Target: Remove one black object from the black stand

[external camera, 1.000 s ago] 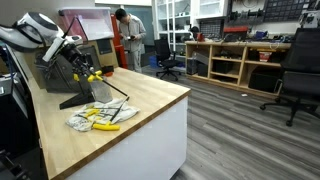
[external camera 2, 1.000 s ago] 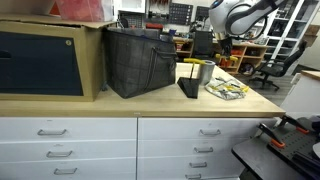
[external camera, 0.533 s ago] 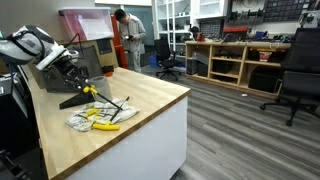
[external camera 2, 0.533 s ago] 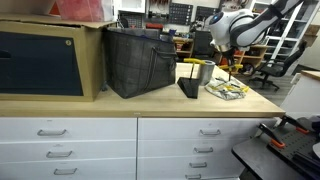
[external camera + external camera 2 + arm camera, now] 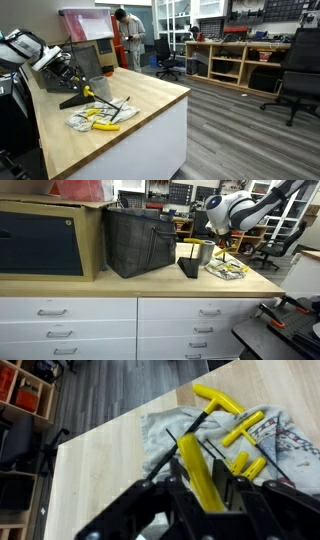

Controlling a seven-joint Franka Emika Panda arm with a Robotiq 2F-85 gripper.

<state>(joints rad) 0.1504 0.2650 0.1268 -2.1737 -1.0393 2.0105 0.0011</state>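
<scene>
The black stand (image 5: 88, 62) is a dark wedge-shaped block at the back of the wooden table; it shows edge-on in an exterior view (image 5: 187, 267). My gripper (image 5: 206, 478) is opening around a yellow-handled tool (image 5: 200, 470) with a thin black shaft. In the second exterior view the gripper (image 5: 76, 82) (image 5: 222, 242) hangs to the right of the stand, above the table, with the tool (image 5: 89, 92) pointing down toward the cloth.
A white cloth (image 5: 165, 430) (image 5: 92, 120) holds several yellow-handled tools (image 5: 240, 430). A dark bag (image 5: 140, 242) and a large box (image 5: 45, 240) stand on the counter. The table's edge (image 5: 150, 118) is close to the cloth.
My arm has drawn back from the stand's face and dropped lower, carrying the yellow-handled tool with it toward the table.
</scene>
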